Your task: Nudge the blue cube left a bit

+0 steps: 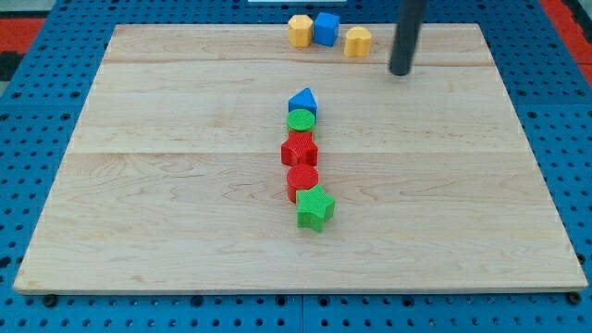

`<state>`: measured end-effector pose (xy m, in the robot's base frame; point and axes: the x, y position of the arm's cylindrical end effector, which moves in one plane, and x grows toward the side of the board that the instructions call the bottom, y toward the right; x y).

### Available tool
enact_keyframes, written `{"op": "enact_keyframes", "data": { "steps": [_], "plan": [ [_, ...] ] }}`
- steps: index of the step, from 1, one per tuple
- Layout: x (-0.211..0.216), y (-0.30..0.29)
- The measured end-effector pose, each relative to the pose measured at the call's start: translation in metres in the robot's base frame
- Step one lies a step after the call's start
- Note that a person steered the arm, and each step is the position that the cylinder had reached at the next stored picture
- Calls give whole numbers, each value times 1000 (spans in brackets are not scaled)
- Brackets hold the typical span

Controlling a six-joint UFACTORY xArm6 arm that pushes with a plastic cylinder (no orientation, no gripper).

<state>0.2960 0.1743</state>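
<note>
1. Where the tabletop (185,185) nears the view's top edge: blue cube (326,28), touching the yellow block (300,30) on its left, another yellow block (358,42) just right.
2. Right of those: my tip (400,71), apart from every block.
3. No hand on the rod, so nothing grasped.
4. Mid-board, in a column: blue pointed block (302,102), green round block (301,120), red star (300,149), red round block (302,179), green star (314,207).

The blue cube (326,28) sat flat on the wooden board at the view's top edge, a little right of the middle. It was a small, solid bright-blue block, its top face slightly lighter than its front. It stood upright, turned slightly, its left side touching a neighbouring block, its right side free.
</note>
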Motion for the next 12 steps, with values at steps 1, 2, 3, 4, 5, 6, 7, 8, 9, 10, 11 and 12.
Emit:
{"op": "enact_keyframes", "data": {
  "steps": [1,2,3,4,5,6,7,8,9,10,11,12],
  "plan": [
    [-12,73],
    [-61,110],
    [-103,109],
    [-105,105],
    [-105,89],
    [-104,-1],
    [-104,-83],
    [-104,-83],
    [-102,-87],
    [-103,-98],
    [-103,-98],
    [-102,-98]
  ]
}}
